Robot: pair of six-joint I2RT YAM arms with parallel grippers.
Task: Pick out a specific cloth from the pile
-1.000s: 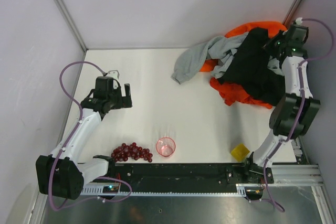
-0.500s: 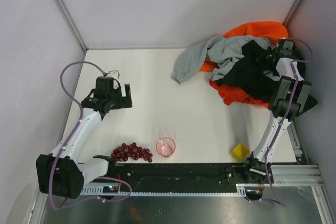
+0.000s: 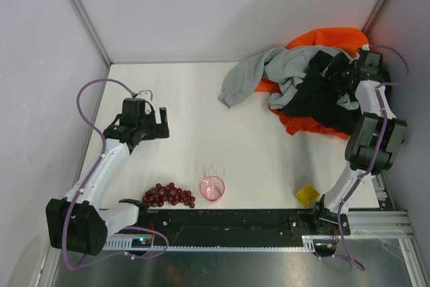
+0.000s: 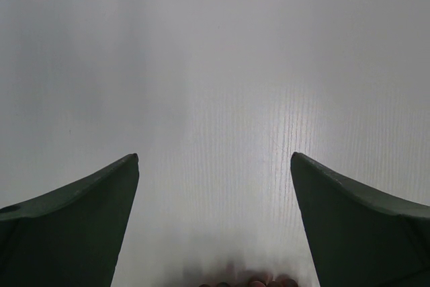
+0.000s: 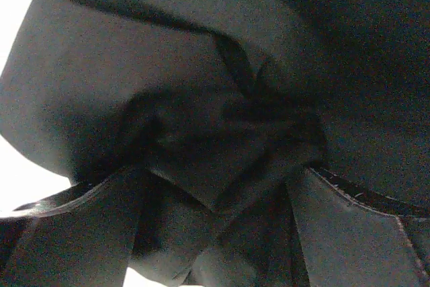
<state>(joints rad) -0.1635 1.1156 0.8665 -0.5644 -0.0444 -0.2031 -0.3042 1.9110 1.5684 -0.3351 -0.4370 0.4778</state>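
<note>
The pile (image 3: 295, 85) lies at the table's far right: a grey sweatshirt (image 3: 269, 72), black cloth (image 3: 316, 102) and bright orange cloth (image 3: 329, 35). The cloth (image 3: 304, 124), deep red-orange, peeks out under the black cloth at the pile's near edge. My right gripper (image 3: 344, 75) sits low on top of the pile. In the right wrist view it (image 5: 218, 179) is open, with bunched black cloth (image 5: 201, 99) between and over its fingers. My left gripper (image 3: 160, 122) hangs open over bare table at the left, nothing between its fingers (image 4: 74, 220).
A pink cup (image 3: 212, 187) stands near the front edge, with a bunch of dark red grapes (image 3: 168, 195) to its left and a small yellow object (image 3: 307, 194) to its right. The right wall runs close behind the pile.
My right gripper came down and left onto the pile and its jaws opened. The black cloth, lifted before, has sunk back onto the heap. The left arm has not moved.
</note>
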